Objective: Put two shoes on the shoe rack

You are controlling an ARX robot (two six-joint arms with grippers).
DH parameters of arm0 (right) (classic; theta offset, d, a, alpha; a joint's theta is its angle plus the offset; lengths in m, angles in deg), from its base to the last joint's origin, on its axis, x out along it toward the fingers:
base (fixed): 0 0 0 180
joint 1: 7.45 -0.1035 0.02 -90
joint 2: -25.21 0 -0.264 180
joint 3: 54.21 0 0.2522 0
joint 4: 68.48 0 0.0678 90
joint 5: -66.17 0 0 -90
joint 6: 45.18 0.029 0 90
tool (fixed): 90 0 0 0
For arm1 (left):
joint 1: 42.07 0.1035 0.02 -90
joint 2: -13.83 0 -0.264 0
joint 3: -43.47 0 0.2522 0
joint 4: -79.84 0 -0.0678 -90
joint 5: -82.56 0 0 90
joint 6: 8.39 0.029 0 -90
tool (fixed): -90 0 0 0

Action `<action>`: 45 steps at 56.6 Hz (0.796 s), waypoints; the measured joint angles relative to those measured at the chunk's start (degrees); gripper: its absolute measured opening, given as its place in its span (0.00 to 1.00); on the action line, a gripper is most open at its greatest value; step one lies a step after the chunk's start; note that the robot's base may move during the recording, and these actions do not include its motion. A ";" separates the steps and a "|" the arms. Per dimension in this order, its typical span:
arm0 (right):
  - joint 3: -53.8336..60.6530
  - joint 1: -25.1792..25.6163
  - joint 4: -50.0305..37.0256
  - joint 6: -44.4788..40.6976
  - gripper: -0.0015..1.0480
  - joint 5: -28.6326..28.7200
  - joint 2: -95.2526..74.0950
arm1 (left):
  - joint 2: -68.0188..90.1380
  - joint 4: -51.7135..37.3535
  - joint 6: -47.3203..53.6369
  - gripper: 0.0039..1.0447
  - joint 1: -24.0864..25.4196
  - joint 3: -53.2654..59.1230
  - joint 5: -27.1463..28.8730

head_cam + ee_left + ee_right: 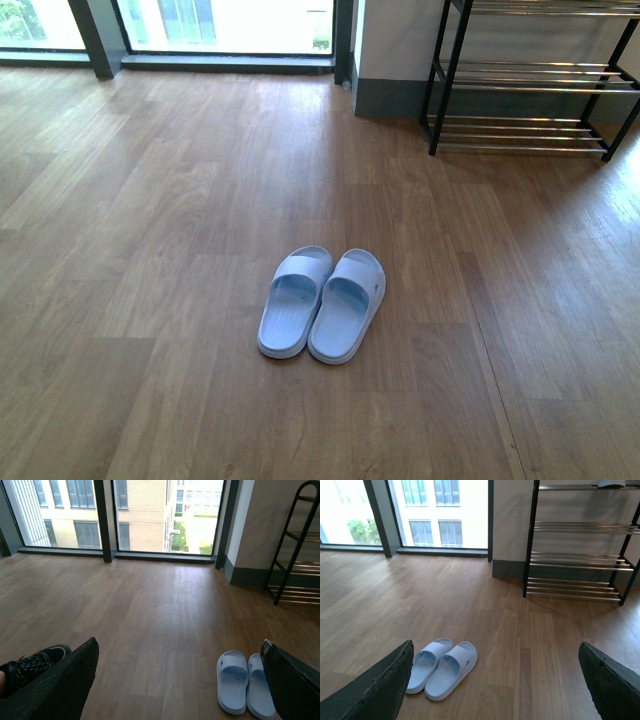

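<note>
— What is the room like?
— A brown wood-plank floor (150, 250) runs back to tall windows (230, 25) with dark frames. To the right of them is a pale wall (395, 40) with a grey skirting board.

— How many shoes are there?
— Two pale blue slides (322, 303). They lie on the floor side by side, touching, with their toes pointing away from the robot. In the left wrist view one black laced shoe (35, 662) shows at the picture's edge.

— And the shoe rack?
— There is one shoe rack (530, 85). It stands against the wall at the far right, well apart from the slides. It has black side frames, and I count at least three tiers of chrome bars. Something pale (611, 483) sits on the top tier, but it is cut off by the picture's edge and I cannot tell what it is.

— What about the arms?
— The front view shows neither arm. In the wrist views the left fingers (55, 685) are spread wide with nothing between them. The right fingers (370, 690) are spread just as wide and are also empty. Both pairs hang above the floor, clear of the slides.
</note>
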 joint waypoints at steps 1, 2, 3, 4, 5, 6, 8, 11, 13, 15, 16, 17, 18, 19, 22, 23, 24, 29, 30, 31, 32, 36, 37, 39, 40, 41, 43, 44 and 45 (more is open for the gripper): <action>0.00 0.00 0.00 0.00 0.91 0.00 0.00 | 0.00 0.00 0.00 0.91 0.00 0.00 0.00; 0.00 0.00 0.00 0.00 0.91 0.00 0.00 | 0.00 0.00 0.00 0.91 0.00 0.00 0.00; 0.00 0.00 0.00 0.00 0.91 0.00 0.00 | 0.00 0.00 0.00 0.91 0.00 0.00 0.00; 0.00 0.00 0.00 0.00 0.91 0.00 0.00 | 0.00 0.00 0.00 0.91 0.00 0.00 0.00; 0.00 0.00 0.00 0.00 0.91 0.00 0.00 | 0.00 0.00 0.00 0.91 0.00 0.00 0.00; 0.00 0.00 0.00 0.00 0.91 0.00 0.00 | 0.00 0.00 0.00 0.91 0.00 0.00 0.00; 0.00 0.00 0.00 0.00 0.91 0.00 0.00 | 0.00 0.00 0.00 0.91 0.00 0.00 -0.02; 0.00 0.00 0.00 0.00 0.91 0.00 0.00 | 0.00 0.00 0.00 0.91 0.00 0.00 -0.02; 0.00 0.00 0.00 0.00 0.91 0.00 0.00 | 0.00 0.00 0.00 0.91 0.00 0.00 0.00; 0.00 0.00 0.00 0.00 0.91 0.00 0.00 | 0.00 0.00 -0.02 0.91 0.00 0.00 0.00; 0.00 0.00 0.00 0.00 0.91 0.00 0.00 | 0.00 0.00 0.00 0.91 0.00 0.00 0.00; 0.00 0.00 0.00 0.00 0.91 0.00 0.00 | 0.00 0.00 0.00 0.91 0.00 0.00 -0.02; 0.00 0.00 0.00 0.00 0.91 0.00 0.00 | 0.00 0.00 0.00 0.91 0.00 0.00 0.00; 0.00 0.00 0.00 0.00 0.91 0.00 0.00 | 0.00 0.00 0.00 0.91 0.00 0.00 -0.02; 0.00 0.00 0.00 0.00 0.91 0.00 0.00 | 0.00 0.00 0.00 0.91 0.00 0.00 -0.02; 0.00 0.00 0.00 0.00 0.91 0.00 0.00 | 0.00 0.00 0.00 0.91 0.00 0.00 -0.02; 0.00 0.00 0.00 0.00 0.91 0.00 0.00 | 0.00 0.00 0.00 0.91 0.00 0.00 0.00; 0.00 0.00 0.00 0.00 0.91 0.00 0.00 | 0.00 0.00 0.00 0.91 0.00 0.00 0.00; 0.00 0.00 0.00 0.00 0.91 0.00 0.00 | 0.00 0.00 0.00 0.91 0.00 0.00 0.00; 0.00 0.00 0.00 0.00 0.91 0.00 0.00 | 0.00 0.00 0.00 0.91 0.00 0.00 0.00; 0.00 0.00 0.00 0.00 0.91 0.00 0.00 | 0.00 0.00 -0.02 0.91 0.00 0.00 -0.02; 0.00 0.00 0.00 0.00 0.91 0.00 0.00 | 0.00 0.00 0.00 0.91 0.00 0.00 0.00; 0.00 0.00 0.00 0.00 0.91 0.00 0.00 | 0.00 0.00 0.00 0.91 0.00 0.00 0.00; 0.00 0.00 0.00 0.00 0.91 0.00 0.00 | 0.00 0.00 0.00 0.91 0.00 0.00 0.00; 0.00 0.00 0.00 0.00 0.91 0.00 0.00 | 0.00 0.00 0.00 0.91 0.00 0.00 0.00; 0.00 0.00 0.00 0.00 0.91 0.00 0.00 | 0.00 0.00 0.00 0.91 0.00 0.00 0.00; 0.00 0.00 0.00 0.00 0.91 0.00 0.00 | 0.00 0.00 -0.02 0.91 0.00 0.00 0.00; 0.00 0.00 0.00 0.00 0.91 0.00 0.00 | 0.00 0.00 0.00 0.91 0.00 0.00 0.00; 0.00 0.00 0.00 0.00 0.91 0.00 0.00 | 0.00 0.00 0.00 0.91 0.00 0.00 -0.02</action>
